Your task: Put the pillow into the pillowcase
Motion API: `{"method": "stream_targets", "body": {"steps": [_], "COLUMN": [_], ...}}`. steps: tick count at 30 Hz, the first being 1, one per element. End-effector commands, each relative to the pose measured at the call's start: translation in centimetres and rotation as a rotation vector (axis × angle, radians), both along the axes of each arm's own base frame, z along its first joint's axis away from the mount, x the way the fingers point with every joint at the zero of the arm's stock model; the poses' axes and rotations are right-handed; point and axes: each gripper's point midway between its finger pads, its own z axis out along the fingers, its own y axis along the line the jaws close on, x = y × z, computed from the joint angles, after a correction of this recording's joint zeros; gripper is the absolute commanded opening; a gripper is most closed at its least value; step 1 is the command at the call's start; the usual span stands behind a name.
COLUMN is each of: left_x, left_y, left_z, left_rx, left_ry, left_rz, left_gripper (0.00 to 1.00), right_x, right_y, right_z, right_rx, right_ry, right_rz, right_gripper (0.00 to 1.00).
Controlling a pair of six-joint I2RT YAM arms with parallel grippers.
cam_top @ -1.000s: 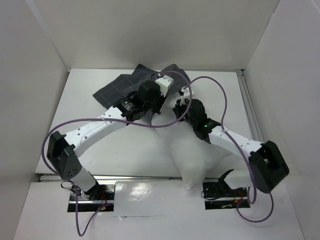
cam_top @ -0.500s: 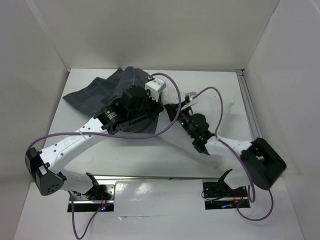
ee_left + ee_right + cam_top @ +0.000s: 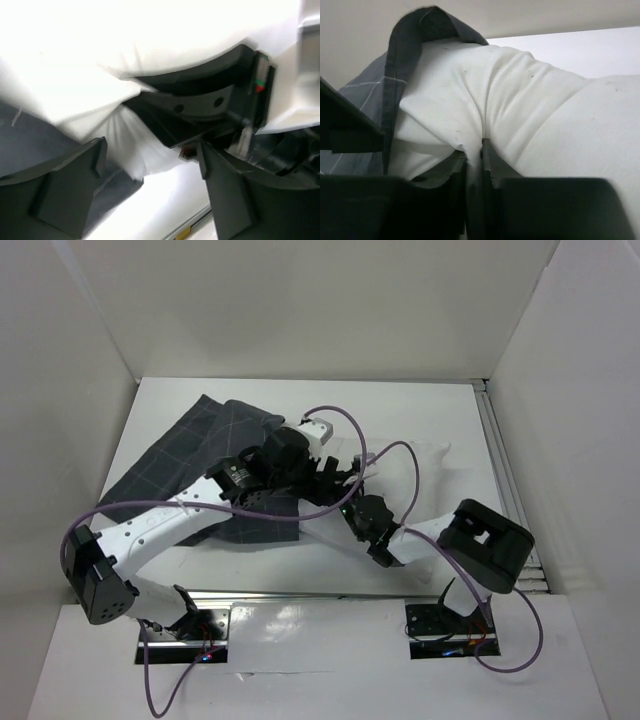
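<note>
**Top view:** fixed camera high behind the arms (image 3: 160, 525), looking down over the whole table (image 3: 400, 410). **Wrist views:** close range, facing forward from each wrist. All three share the pillow (image 3: 545, 100) at the pillowcase (image 3: 180, 460) mouth.

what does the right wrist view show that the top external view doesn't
Only right wrist: the right tool pinched shut on a fold of the plain white stuffed pillow, the hem of the dark grey checked cloth pillowcase lapped over its end. Only top external: the pillowcase spread leftward, the pillow's bare corner poking out right. Both: the pillow only partly inside.
</note>
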Motion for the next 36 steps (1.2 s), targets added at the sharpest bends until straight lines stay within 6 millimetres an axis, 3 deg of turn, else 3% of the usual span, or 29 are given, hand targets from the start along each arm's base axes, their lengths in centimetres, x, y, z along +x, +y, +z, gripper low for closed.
{"method": "stream_targets", "body": {"steps": [1, 2, 4, 5, 6, 7, 8, 9, 11, 12, 13, 14, 15, 16, 17, 18, 19, 21, 22, 24, 26, 28, 29, 31, 33, 34, 35, 36], "left_x": [-1.1, -0.8, -0.4, 0.7, 1.2, 2.1, 3.0, 3.9, 6.5, 7.4, 9.1, 10.9, 12.5, 14.2, 15.4, 16.2, 16.5, 18.5, 18.9, 20.2, 20.9, 21.5, 21.3, 21.6, 21.7, 21.6, 22.1, 22.2], "left_y": [-3.3, -2.6, -0.7, 0.7, 1.8, 3.2, 4.6, 4.7, 6.7, 7.1, 8.7, 8.9, 10.5, 10.4, 10.5, 11.0, 12.2, 13.9, 15.1, 15.8, 16.9, 15.9, 16.2, 14.2, 14.1, 13.8, 13.4, 13.0], "left_z": [3.5, 4.4, 5.8, 7.6, 8.7, 9.4, 10.8, 10.2, 10.0, 10.5, 10.2, 8.1, 9.0, 6.7, 8.2, 7.8, 7.0, 6.3, 5.9, 6.2, 7.3, 7.5, 9.1, 9.3, 10.0, 11.0, 10.1, 10.6], "left_rx": [-0.13, -0.124, -0.095, -0.092, -0.089, -0.083, -0.078, -0.057, -0.017, -0.008, 0.011, 0.061, 0.069, 0.119, 0.107, 0.141, 0.189, 0.289, 0.325, 0.337, 0.315, 0.241, 0.192, 0.128, 0.112, 0.107, 0.119, 0.119], "left_ry": [-0.012, -0.034, -0.075, -0.132, -0.16, -0.173, -0.203, -0.191, -0.189, -0.181, -0.162, -0.114, -0.11, -0.064, -0.085, -0.075, -0.043, -0.069, -0.058, -0.062, -0.084, -0.083, -0.111, -0.153, -0.18, -0.199, -0.183, -0.196], "left_rz": [-0.033, -0.004, 0.068, 0.157, 0.203, 0.265, 0.324, 0.343, 0.411, 0.419, 0.47, 0.491, 0.532, 0.529, 0.53, 0.531, 0.54, 0.601, 0.633, 0.667, 0.686, 0.612, 0.588, 0.475, 0.441, 0.409, 0.391, 0.354], "left_gripper": [0.95, 0.96, 0.98, 0.99, 0.99, 0.99, 0.99, 0.99, 0.99, 0.99, 0.99, 0.98, 0.96, 0.95, 0.94, 0.94, 0.94, 0.95, 0.96, 0.96, 0.96, 0.96, 0.96, 0.98, 1.0, 1.0, 1.0, 1.0], "right_x": [-1.2, -1.3, -1.8, -2.0, -2.2, -2.3, -2.2, -2.4, -2.6, -2.6, -2.9, -3.1, -3.1, -3.1, -2.7, -2.0, -0.7, 1.2, 1.6, 2.7, 3.6, 4.8, 5.3, 6.1, 6.8, 7.2, 8.1, 8.6], "right_y": [0.2, 0.0, -0.6, -0.9, -1.1, -1.4, -1.5, -1.5, -1.4, -1.4, -1.4, -1.0, -0.9, -0.7, -0.6, -0.7, -1.7, -2.8, -3.0, -3.5, -4.1, -5.9, -6.4, -7.0, -6.8, -6.4, -6.5, -6.4], "right_z": [4.6, 3.1, 4.3, 4.2, 3.4, 4.9, 5.7, 4.8, 5.3, 6.4, 6.7, 6.7, 7.1, 7.2, 7.1, 8.0, 7.2, 8.0, 7.3, 8.2, 7.4, 7.6, 7.2, 7.8, 7.1, 8.0, 7.2, 7.1], "right_rx": [0.126, 0.06, 0.054, 0.035, -0.021, -0.015, -0.049, -0.113, -0.181, -0.187, -0.217, -0.257, -0.342, -0.389, -0.433, -0.43, -0.479, -0.489, -0.517, -0.508, -0.524, -0.523, -0.525, -0.507, -0.503, -0.493, -0.5, -0.502], "right_ry": [-0.031, 0.018, 0.032, 0.046, 0.077, 0.058, 0.042, 0.068, 0.05, 0.037, 0.024, 0.006, -0.034, -0.042, -0.045, -0.045, -0.02, -0.025, -0.003, -0.014, 0.006, 0.02, 0.031, 0.02, 0.026, 0.007, 0.029, 0.034], "right_rz": [0.007, 0.005, 0.006, 0.005, 0.003, 0.002, -0.001, 0.011, 0.036, 0.035, 0.056, 0.085, 0.138, 0.173, 0.187, 0.171, 0.149, 0.138, 0.161, 0.194, 0.201, 0.165, 0.161, 0.189, 0.22, 0.236, 0.232, 0.224], "right_gripper": [0.31, 0.45, 0.63, 0.75, 0.79, 0.83, 0.92, 0.94, 0.99, 0.99, 1.0, 1.0, 1.0, 1.0, 1.0, 1.0, 1.0, 1.0, 1.0, 1.0, 1.0, 1.0, 1.0, 1.0, 1.0, 1.0, 1.0, 1.0]}}
